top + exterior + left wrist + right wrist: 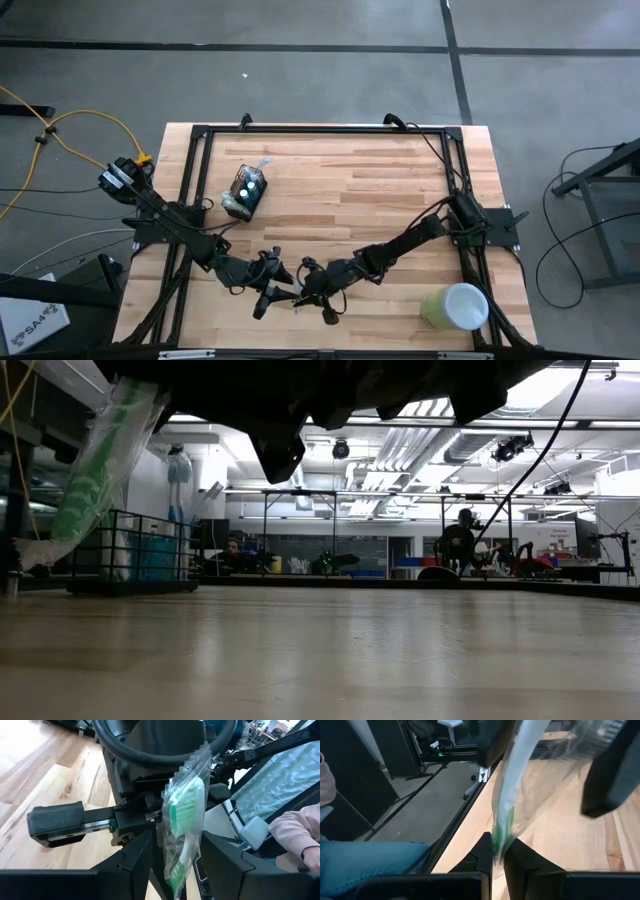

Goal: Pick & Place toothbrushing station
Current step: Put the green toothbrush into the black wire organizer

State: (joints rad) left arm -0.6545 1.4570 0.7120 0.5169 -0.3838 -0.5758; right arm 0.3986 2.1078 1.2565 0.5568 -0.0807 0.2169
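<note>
1. The right gripper [497, 852] was pinched tight on one end of a bagged green toothbrush [509, 805], down at the near edge of the table [400, 180].
2. The left gripper [165, 840] sat right up against it, fingers partly open, with the bag hanging between them. Nothing clamped on that side yet.
3. The toothbrushing station, that little black wire-mesh holder [246, 192], stood well apart from both grippers, toward the far-left part of the table. It already had a couple of things in it.
4. The holder was on the left arm's side, so I'd say the left arm was nearer.
5. The brush's long axis hung roughly upright, which looked handy for dropping it in.
6. The pale green cup [455, 306] sat off at the near right.
</note>
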